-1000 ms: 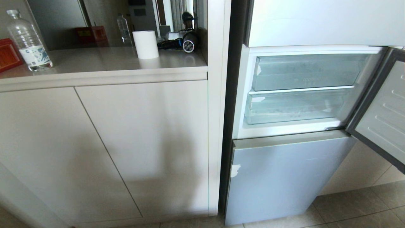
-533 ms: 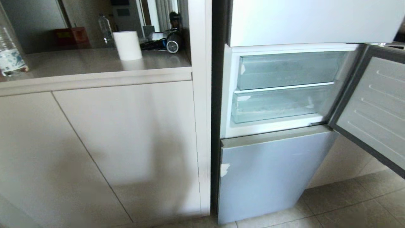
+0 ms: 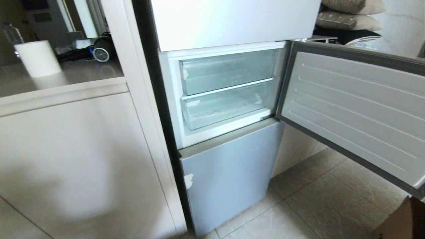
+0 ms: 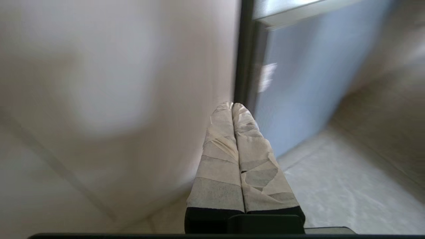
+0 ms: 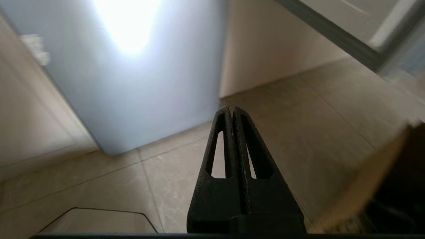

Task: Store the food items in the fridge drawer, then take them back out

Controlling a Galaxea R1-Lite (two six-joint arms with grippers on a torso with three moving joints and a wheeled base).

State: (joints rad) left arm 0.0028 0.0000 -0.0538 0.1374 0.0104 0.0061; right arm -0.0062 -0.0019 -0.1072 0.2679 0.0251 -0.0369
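The fridge drawer (image 3: 225, 106) sits pushed in behind the open fridge door (image 3: 355, 113), under a shorter bin (image 3: 229, 71). Left pincer (image 4: 232, 105) and right pincer (image 5: 231, 108) are both clenched, empty, low above the floor (image 5: 298, 126).

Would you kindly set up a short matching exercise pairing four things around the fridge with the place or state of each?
Things:
1. white paper roll
2. ribbed grey fridge door
3. frosted clear-plastic fridge drawer
4. tape-wrapped left claw

States:
A. swung open on the right
B. shut, holding nothing
C. pushed in, below the shorter clear bin
D. upright on the beige counter

Pairs: 1-D, 2-A, 3-C, 4-B
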